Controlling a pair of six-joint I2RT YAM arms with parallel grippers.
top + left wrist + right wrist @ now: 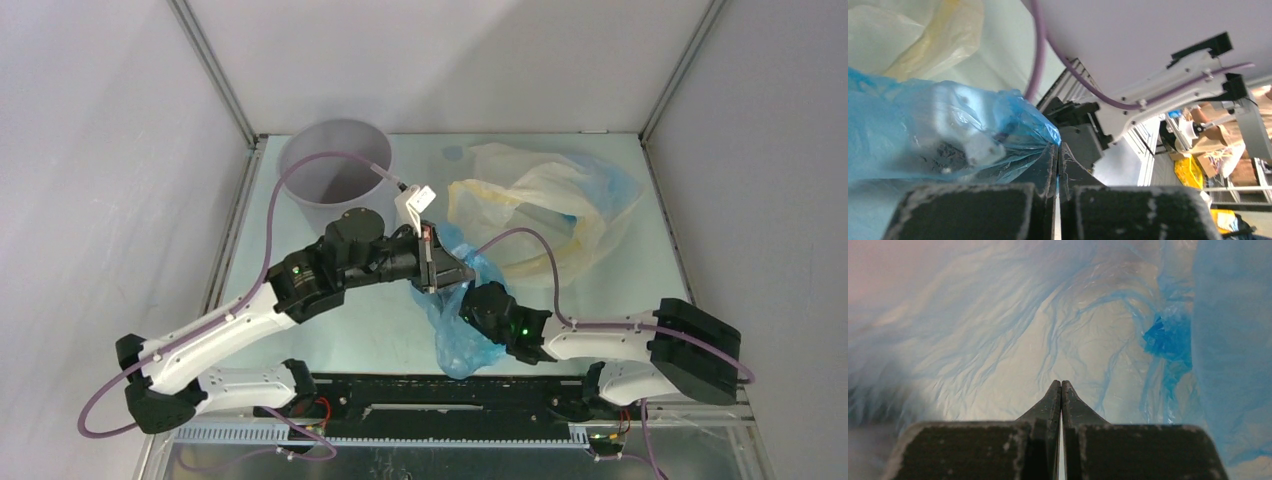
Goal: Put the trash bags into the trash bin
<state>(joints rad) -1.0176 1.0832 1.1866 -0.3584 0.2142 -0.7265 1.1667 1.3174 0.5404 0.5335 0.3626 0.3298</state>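
The bright blue trash bag (pixel 458 335) hangs crumpled at the table's middle front. My left gripper (pixel 432 264) is shut on its upper edge; in the left wrist view blue film (pixel 923 125) is pinched between the closed tips (pixel 1057 150). My right gripper (pixel 468 300) reaches into the blue bag from the right. It is shut (pixel 1061 386) with nothing seen between the tips, and blue film (pixel 1048 325) lies all around it. The cream-yellow and pale blue bags (pixel 545 205) lie in a heap at the back right. The grey trash bin (pixel 335 165) stands at the back left, open and upright.
Grey enclosure walls rise at the left, right and back. A purple cable (pixel 300 170) loops from the left arm over the bin's mouth. The right arm's cable (pixel 545 260) crosses the heap of bags. The cream bag (pixel 943 35) also shows in the left wrist view.
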